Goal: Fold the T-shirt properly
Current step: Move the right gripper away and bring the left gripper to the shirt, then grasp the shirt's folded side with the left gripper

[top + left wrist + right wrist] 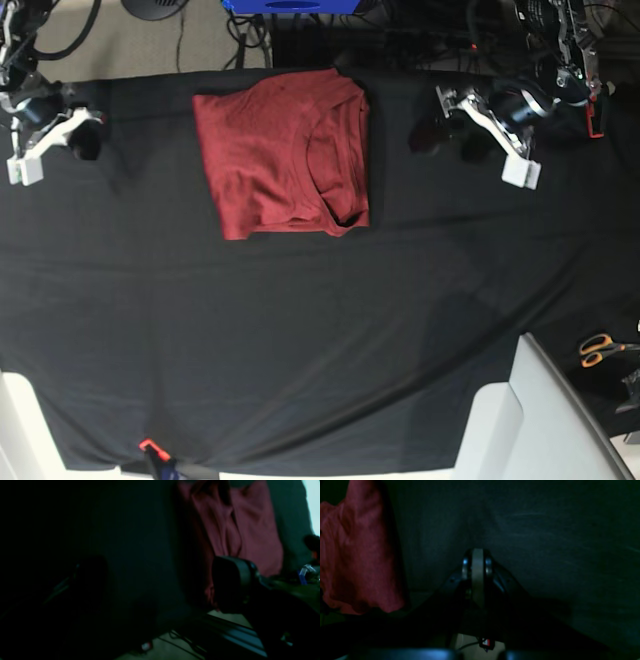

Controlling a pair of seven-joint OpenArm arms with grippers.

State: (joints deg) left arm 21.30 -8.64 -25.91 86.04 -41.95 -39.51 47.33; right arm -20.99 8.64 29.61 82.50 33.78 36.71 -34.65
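A red shirt lies folded into a rough rectangle on the black table cloth, near the cloth's far edge in the base view, its collar side turned toward that view's right and a few creases running across the top layer.

2 robot arms flank the shirt without touching it. The left claw moves low over the cloth just beside the shirt, on the base view's right; its 2 dark fingers stand apart with bare cloth between them — open and empty. In the left wrist view, the shirt fills the upper right beyond one finger, dim and blurred.

The right claw sits well apart from the shirt, on the base view's left, near the cloth's edge. The right wrist view shows its pale fingers pressed flat together — closed on nothing — with the shirt hanging into that view's left side.

Orange-handled scissors lie far from the shirt, off the cloth's corner beside a white panel.
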